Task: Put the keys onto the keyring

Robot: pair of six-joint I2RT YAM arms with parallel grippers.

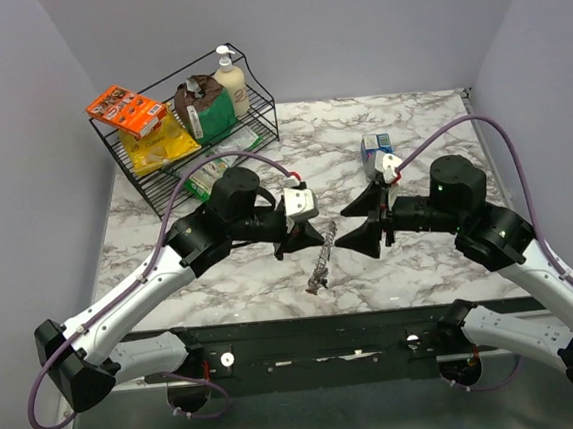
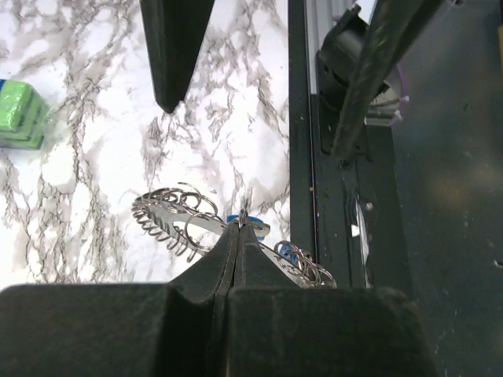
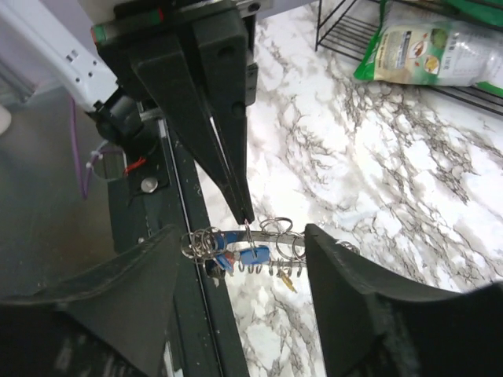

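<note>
The keyring (image 3: 314, 237) is a long silvery loop strung with small wire rings; in the top view the keyring (image 1: 321, 260) slants down between both arms. Blue-headed keys (image 3: 253, 255) and a yellowish key (image 3: 287, 281) dangle from it. My left gripper (image 2: 239, 225) is shut on the thin wire ring of a blue key (image 2: 287, 251), right at the keyring (image 2: 169, 212). My right gripper (image 3: 242, 236) stands open, both fingers short of the keyring and neither touching it. In the top view the left gripper (image 1: 312, 238) and right gripper (image 1: 341, 228) face each other.
A black wire rack (image 1: 257, 107) at the back left holds snack packs and a pump bottle. A small blue-and-white carton (image 1: 376, 151) stands behind the right gripper. A green pack (image 2: 20, 118) lies on the marble. A black rail (image 1: 307, 338) runs along the near edge.
</note>
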